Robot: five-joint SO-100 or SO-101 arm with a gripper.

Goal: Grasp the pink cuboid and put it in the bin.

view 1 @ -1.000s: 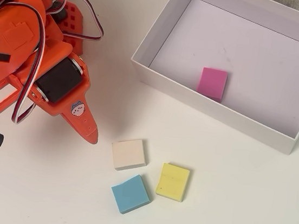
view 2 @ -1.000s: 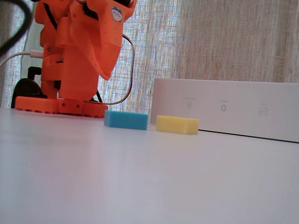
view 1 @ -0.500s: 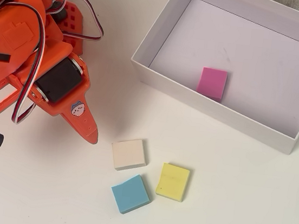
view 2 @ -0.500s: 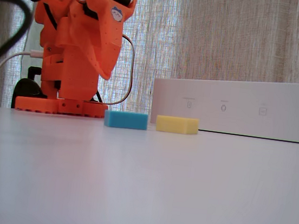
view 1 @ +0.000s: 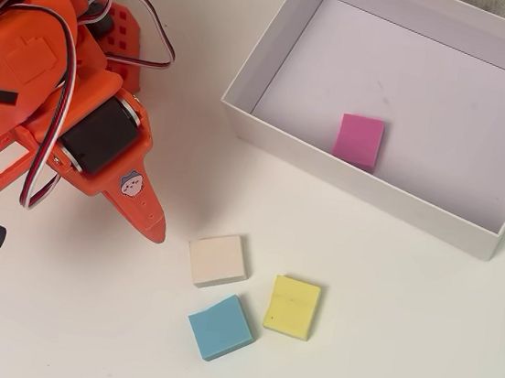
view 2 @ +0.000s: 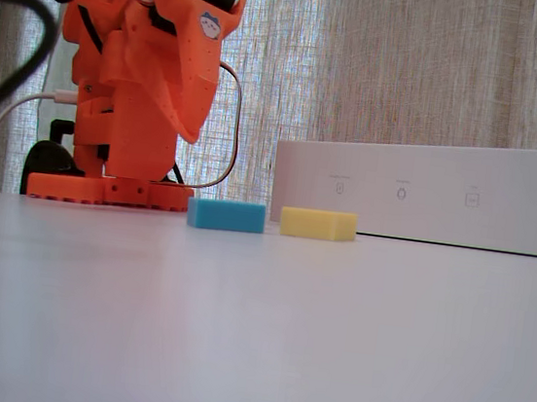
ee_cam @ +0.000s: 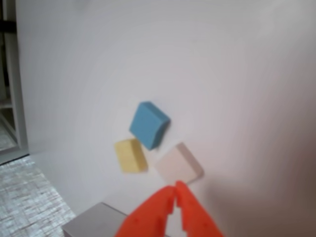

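The pink cuboid (view 1: 359, 140) lies flat inside the bin (view 1: 363, 187), close to the bin's near wall in the overhead view. The bin's white side wall (view 2: 426, 191) fills the right of the fixed view and hides the cuboid there. My orange gripper (view 1: 152, 224) hangs over the table to the left of the bin, well away from the cuboid. In the wrist view its two fingers meet at the tips, so the gripper (ee_cam: 176, 186) is shut and holds nothing. The fixed view shows the gripper (view 2: 189, 134) pointing down beside the arm's base.
Three blocks lie on the table below the bin in the overhead view: cream (view 1: 218, 259), yellow (view 1: 292, 306), blue (view 1: 220, 326). The arm's base (view 1: 115, 34) and its cables sit at top left. The wrist view shows a bin corner (ee_cam: 96, 222).
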